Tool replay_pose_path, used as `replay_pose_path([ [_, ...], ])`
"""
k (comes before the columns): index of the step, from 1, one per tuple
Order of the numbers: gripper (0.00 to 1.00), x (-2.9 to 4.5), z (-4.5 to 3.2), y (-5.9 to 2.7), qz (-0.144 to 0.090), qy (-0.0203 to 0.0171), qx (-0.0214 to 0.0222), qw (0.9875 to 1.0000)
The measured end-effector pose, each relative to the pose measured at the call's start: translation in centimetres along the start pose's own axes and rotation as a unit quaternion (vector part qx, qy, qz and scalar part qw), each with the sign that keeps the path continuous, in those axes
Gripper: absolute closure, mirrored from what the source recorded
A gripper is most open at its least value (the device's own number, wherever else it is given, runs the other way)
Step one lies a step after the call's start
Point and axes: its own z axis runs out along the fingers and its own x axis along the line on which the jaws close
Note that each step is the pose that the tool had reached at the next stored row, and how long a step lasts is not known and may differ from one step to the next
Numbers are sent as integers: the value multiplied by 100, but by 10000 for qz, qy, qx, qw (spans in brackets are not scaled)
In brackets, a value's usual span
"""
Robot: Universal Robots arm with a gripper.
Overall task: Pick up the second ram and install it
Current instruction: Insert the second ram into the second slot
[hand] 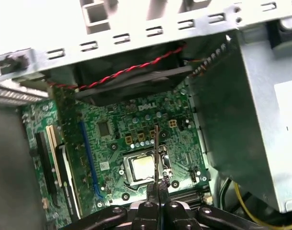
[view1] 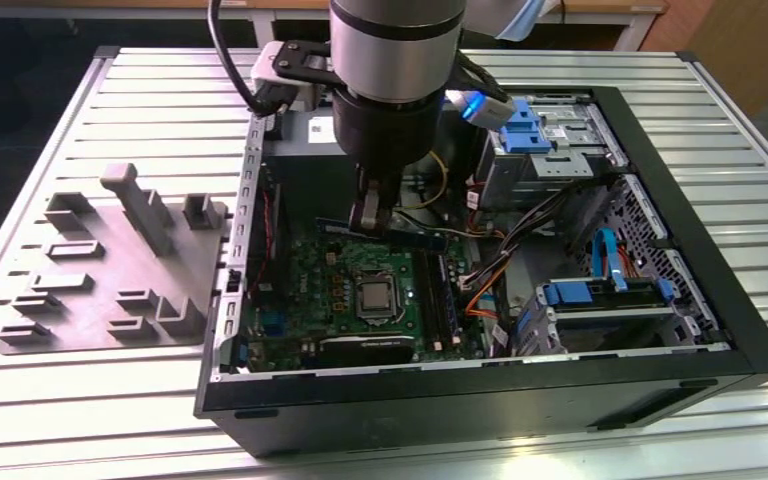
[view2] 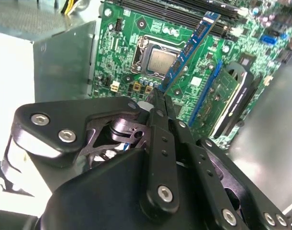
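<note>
The second ram (view1: 418, 238) is a narrow blue-green stick held level above the green motherboard (view1: 307, 268) inside the open computer case. My gripper (view1: 373, 222) is shut on it near its middle. In the second wrist view the ram (view2: 191, 48) slants away from the gripper (view2: 158, 98), over the CPU socket (view2: 160, 61) and toward the black slot rails (view2: 184, 14). In the first wrist view the ram (hand: 156, 148) appears edge-on, rising from the gripper (hand: 158, 190) above the socket (hand: 143, 167).
The case's black walls (view1: 491, 395) ring the board. Blue drive cages (view1: 598, 292) and orange and black cables (view1: 488, 296) crowd the exterior view's right. A grey power supply (view1: 307, 135) sits behind. A grey fixture plate (view1: 117, 270) lies on the slatted table (view1: 91, 90).
</note>
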Motion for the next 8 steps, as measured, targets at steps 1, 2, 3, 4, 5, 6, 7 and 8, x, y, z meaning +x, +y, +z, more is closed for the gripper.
replay_pose_path([
  [1,88,0,2,0,90,-3,3,10000],
  [2,88,0,3,0,179,-5,5,9998],
  [3,88,0,5,0,278,-8,8,9996],
  [4,88,0,7,0,368,-11,11,9993],
  [5,88,0,8,0,457,-14,14,9990],
  [6,88,0,9,0,547,-17,17,9985],
  [7,88,0,10,0,637,-20,19,9980],
  [8,88,0,12,0,727,-23,22,9974],
])
